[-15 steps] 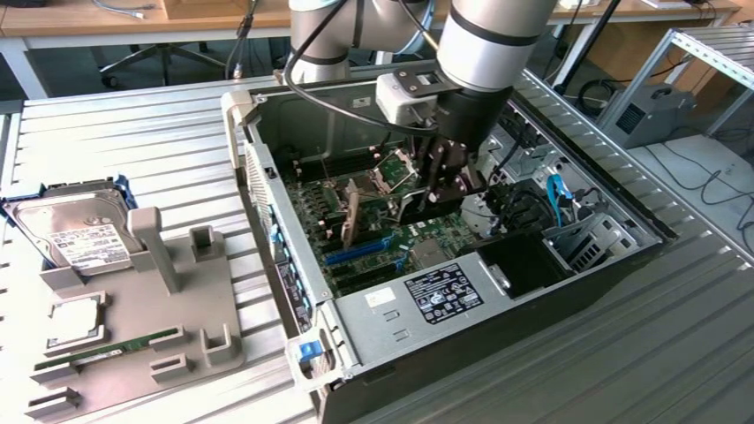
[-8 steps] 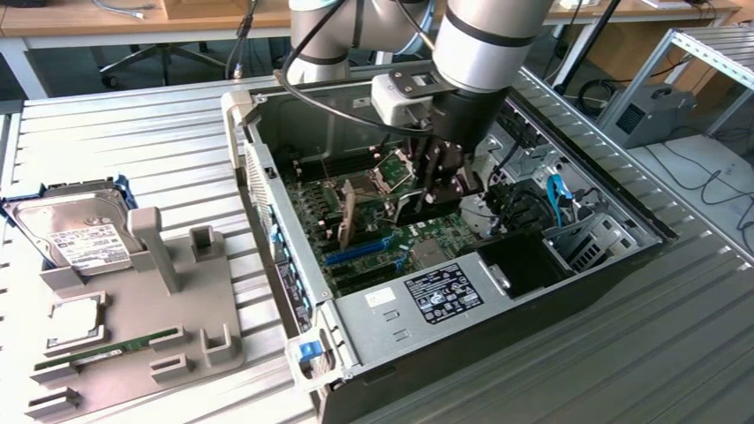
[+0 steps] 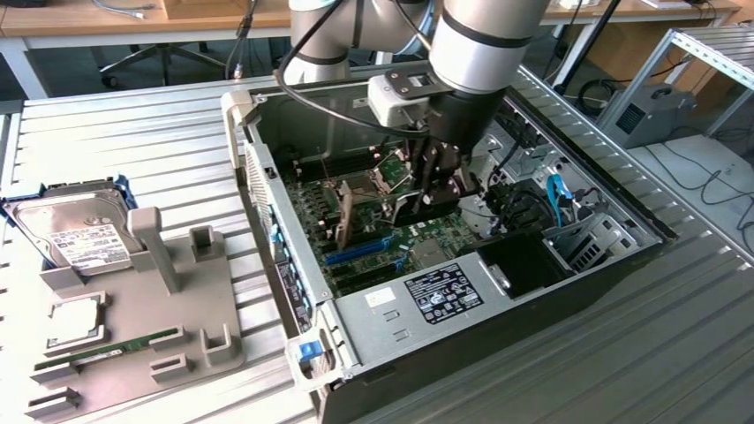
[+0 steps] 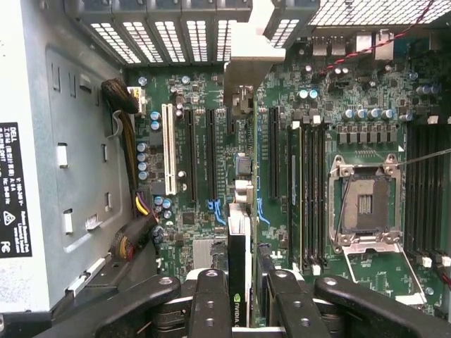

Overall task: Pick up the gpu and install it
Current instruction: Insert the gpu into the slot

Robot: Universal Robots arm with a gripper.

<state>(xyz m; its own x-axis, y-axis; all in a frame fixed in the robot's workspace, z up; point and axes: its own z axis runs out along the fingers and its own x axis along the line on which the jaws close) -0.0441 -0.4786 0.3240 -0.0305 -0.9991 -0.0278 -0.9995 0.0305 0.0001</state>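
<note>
There is one gpu (image 4: 238,243), pinched between the fingers of the one gripper (image 3: 439,190). Far from the gripper sit one hard drive (image 3: 73,231), one memory stick (image 3: 109,348) and one gray holder tray (image 3: 207,309).

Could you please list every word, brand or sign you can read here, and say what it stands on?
"DELL": white lettering on the black label stuck to the grey metal case wall; the smaller lines under it are too blurred to read.
NVIDIA eye logo: on the edge of the thin black gpu card.
Black sticker on the silver power-supply box: unreadable.
White label on the silver hard drive: unreadable.
</note>
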